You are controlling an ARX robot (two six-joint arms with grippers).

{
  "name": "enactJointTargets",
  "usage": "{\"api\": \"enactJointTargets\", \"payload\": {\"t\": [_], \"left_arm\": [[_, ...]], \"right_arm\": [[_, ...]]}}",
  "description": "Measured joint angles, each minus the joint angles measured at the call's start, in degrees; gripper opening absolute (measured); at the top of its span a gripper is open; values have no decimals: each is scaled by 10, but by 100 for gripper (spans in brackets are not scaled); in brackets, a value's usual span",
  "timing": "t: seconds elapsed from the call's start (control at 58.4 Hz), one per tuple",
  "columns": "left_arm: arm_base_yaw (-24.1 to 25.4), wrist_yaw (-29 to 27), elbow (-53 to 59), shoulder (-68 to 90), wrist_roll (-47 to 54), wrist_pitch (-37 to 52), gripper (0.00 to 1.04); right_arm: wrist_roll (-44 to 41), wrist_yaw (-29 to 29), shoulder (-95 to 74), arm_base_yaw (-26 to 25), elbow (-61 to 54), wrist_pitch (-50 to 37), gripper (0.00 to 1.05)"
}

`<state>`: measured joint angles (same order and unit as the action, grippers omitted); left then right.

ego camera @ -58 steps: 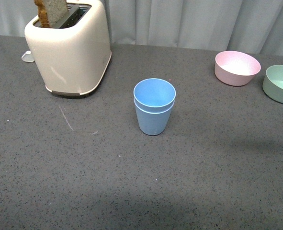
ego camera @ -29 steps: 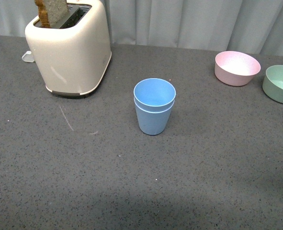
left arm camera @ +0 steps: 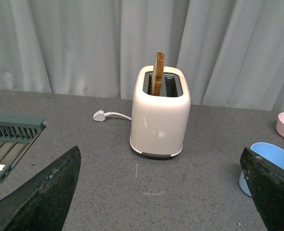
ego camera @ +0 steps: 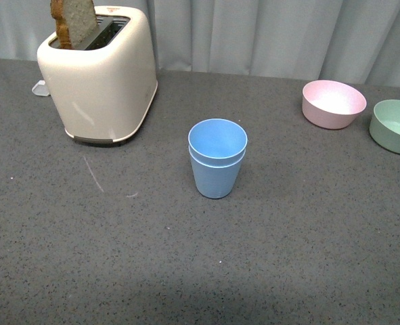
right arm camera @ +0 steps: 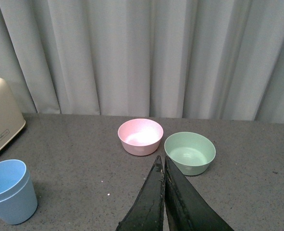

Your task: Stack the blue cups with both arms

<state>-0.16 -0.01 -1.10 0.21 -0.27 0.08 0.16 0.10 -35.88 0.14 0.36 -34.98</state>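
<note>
- The surface is a dark grey speckled table (ego camera: pixel 308 250) with a pale scratch mark near the toaster; behind it hangs a light grey pleated curtain (ego camera: pixel 267 30) across the whole back.
- The blue cups (ego camera: pixel 217 158) stand upright near the middle of the table, one nested inside the other, two rims showing one just above the other.
- A cream toaster (ego camera: pixel 99 74) stands at the back, with a slice of bread (ego camera: pixel 73 20) sticking out of one slot; in the left wrist view its white plug (left arm camera: pixel 99 115) lies on the table beside it.
- A pink bowl (ego camera: pixel 334 103) and a green bowl (ego camera: pixel 394 126) sit close together, apart from the cups.
- A grey-green rack (left arm camera: pixel 9 139) shows at the edge of the left wrist view.
- No arm shows in the front view.
- The left gripper (left arm camera: pixel 163 192) has its fingers spread wide; the toaster lies ahead between them, and the cups are just beside one finger.
- The right gripper (right arm camera: pixel 164 192) has its fingers pressed together on nothing; the two bowls lie just ahead of the tips, the cups off to one side.
- Compared with half a second ago, everything in the front view sits slightly lower in the picture, with more of the bread and curtain showing; the objects keep their places relative to each other.
</note>
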Motion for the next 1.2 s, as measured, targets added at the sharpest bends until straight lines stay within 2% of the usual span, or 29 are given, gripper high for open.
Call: {"api": "enactJointTargets", "payload": {"t": [0.308,0.993,1.061,1.198], "left_arm": [[0,0,0,0,0,0,98],[0,0,0,0,0,0,98],[0,0,0,0,0,0,98],[0,0,0,0,0,0,98]], "right_arm": [[0,0,136,0,-2,126,1],[0,0,261,0,-2,250,1],[0,-2,332,0,-2,341,1],[0,-2,356,0,-2,349,1]]}}
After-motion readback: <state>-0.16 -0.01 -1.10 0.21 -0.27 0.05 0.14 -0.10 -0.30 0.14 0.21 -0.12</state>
